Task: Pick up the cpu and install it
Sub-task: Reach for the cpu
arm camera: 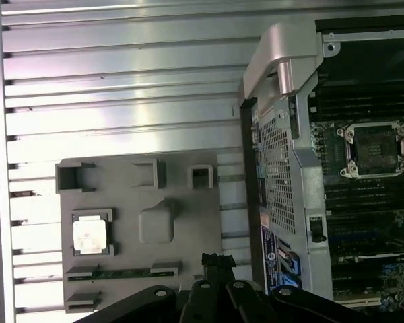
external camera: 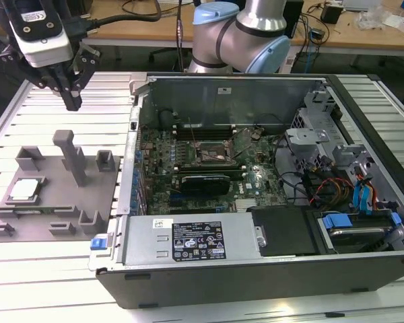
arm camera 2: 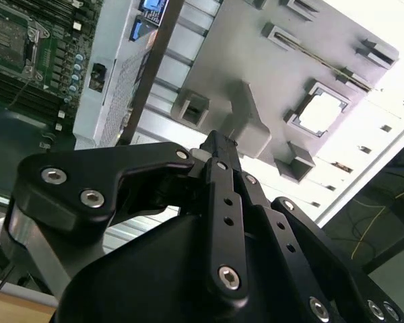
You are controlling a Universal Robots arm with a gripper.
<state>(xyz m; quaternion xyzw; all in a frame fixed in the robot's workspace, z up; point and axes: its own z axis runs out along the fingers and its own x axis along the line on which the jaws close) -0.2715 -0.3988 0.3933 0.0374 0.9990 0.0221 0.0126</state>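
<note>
One cpu (external camera: 23,190), one grey holder plate (external camera: 57,202), one computer case (external camera: 256,279).

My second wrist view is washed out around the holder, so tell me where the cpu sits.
Observer: In the exterior view the cpu lies flat in a pocket at the exterior view's left end of the grey holder.
Operator: Report the gripper's height.
Observer: In the exterior view the gripper hangs in the air, clear of the holder and touching nothing.
Operator: Check the socket.
Observer: In the first wrist view the whole socket shows, and its dark middle looks bare, with no chip in it.
</note>
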